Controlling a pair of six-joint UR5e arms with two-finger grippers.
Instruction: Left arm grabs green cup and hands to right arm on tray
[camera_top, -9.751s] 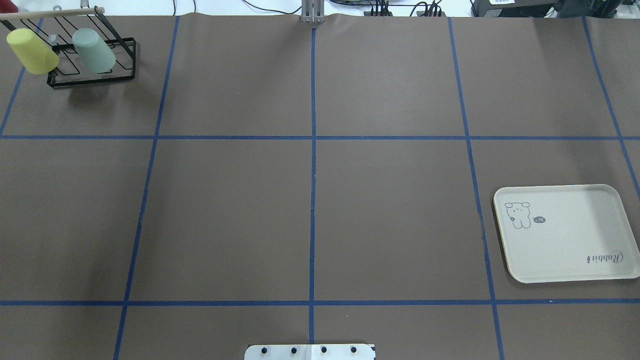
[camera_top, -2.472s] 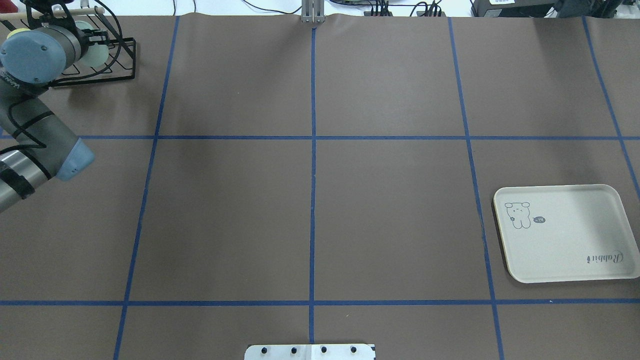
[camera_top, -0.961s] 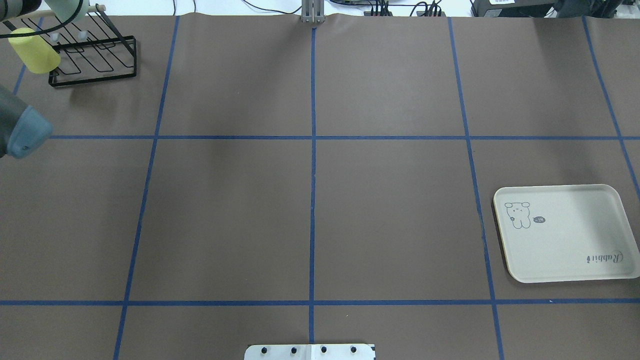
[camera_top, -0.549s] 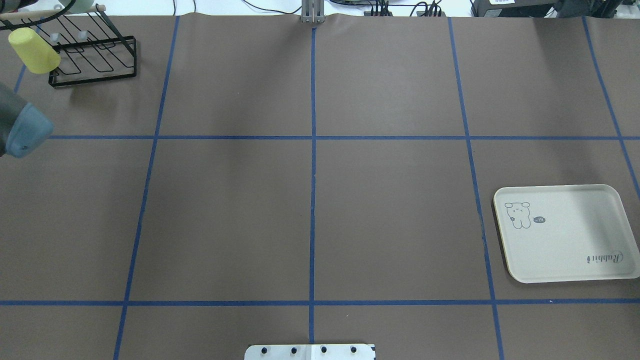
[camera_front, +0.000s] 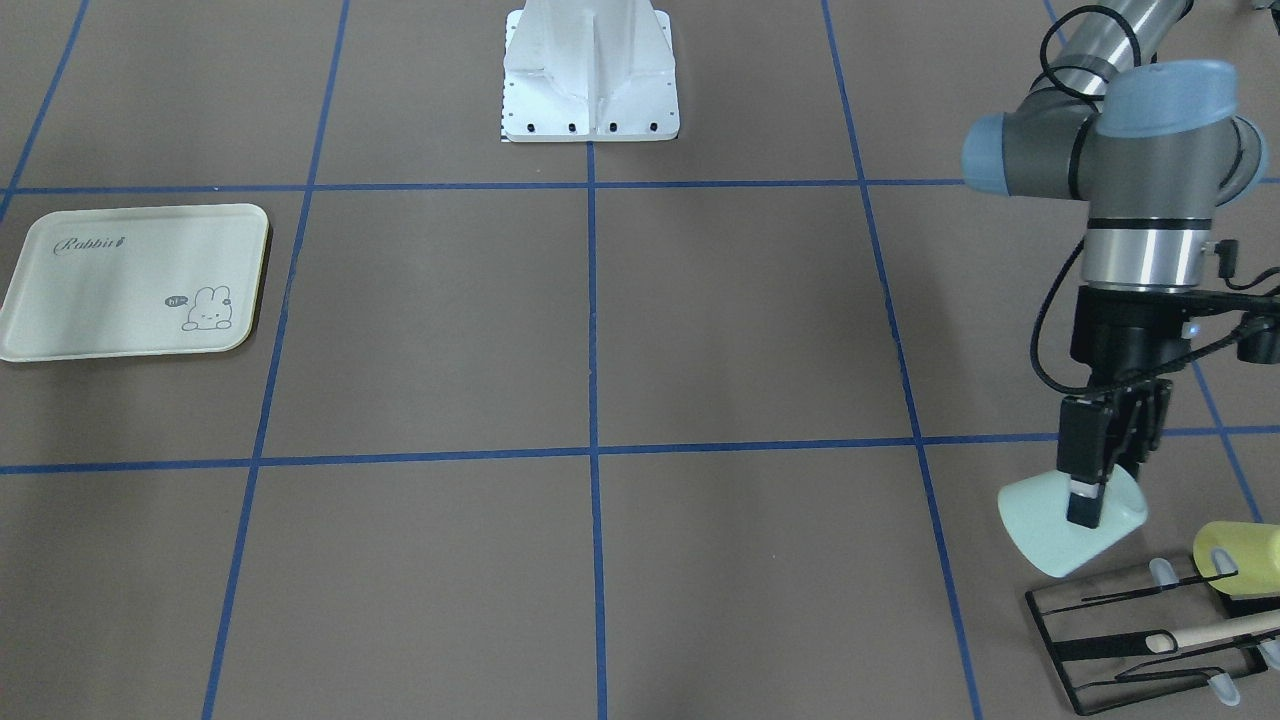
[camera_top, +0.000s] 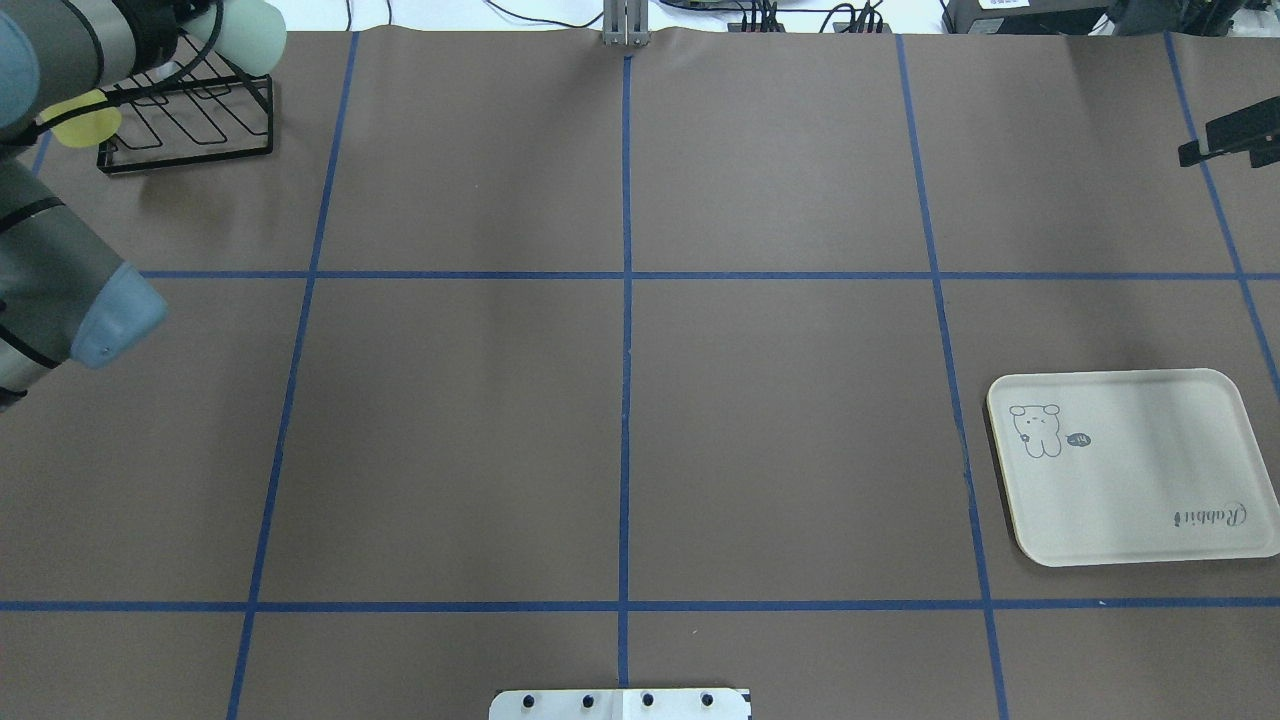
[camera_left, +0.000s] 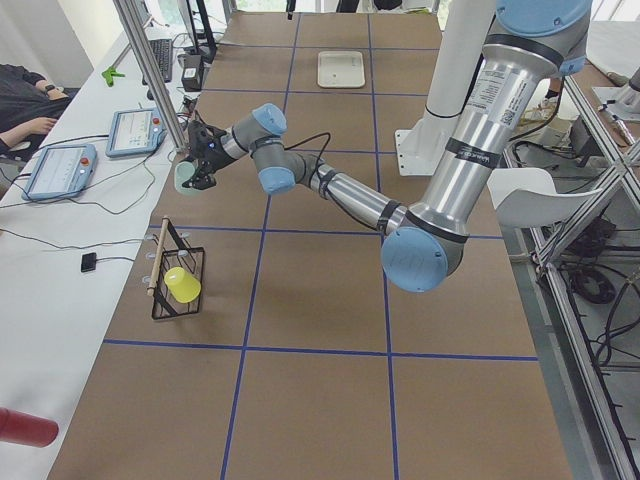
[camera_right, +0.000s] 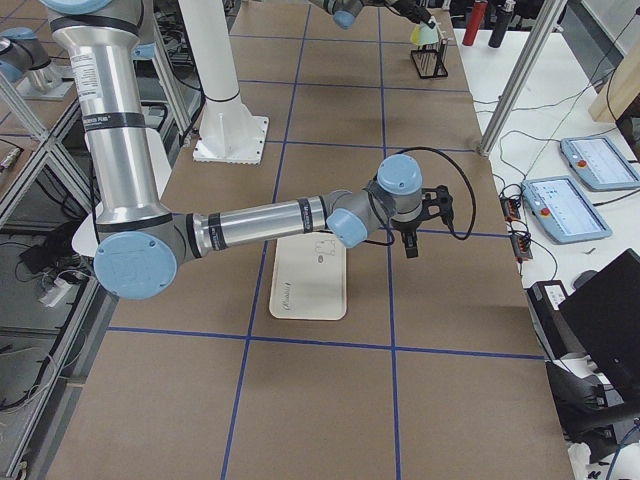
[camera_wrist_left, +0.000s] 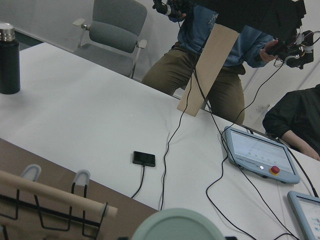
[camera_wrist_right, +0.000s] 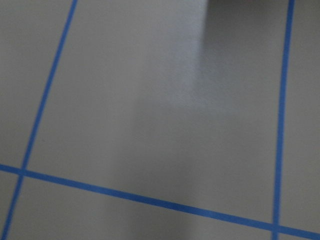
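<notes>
My left gripper (camera_front: 1092, 497) is shut on the pale mint-green cup (camera_front: 1050, 530) and holds it tilted in the air, just beside the black wire rack (camera_front: 1140, 640). In the overhead view the cup (camera_top: 248, 27) shows at the far left, past the rack (camera_top: 200, 120). Its rim fills the bottom of the left wrist view (camera_wrist_left: 177, 226). The cream tray (camera_top: 1130, 470) lies flat and bare at the right. My right gripper (camera_right: 410, 243) hangs over the table beyond the tray (camera_right: 310, 275). It is open.
A yellow-green cup (camera_front: 1238, 550) still hangs on the rack, which has a wooden handle (camera_front: 1215, 630). A black piece of the right arm's end (camera_top: 1228, 142) pokes in at the overhead view's right edge. Operators and tablets (camera_left: 60, 170) are beyond the table's far edge.
The left gripper took the green cup off the rack, raised it, and has now carried it a little to the right. A black part of the right arm has come in at the right edge.
</notes>
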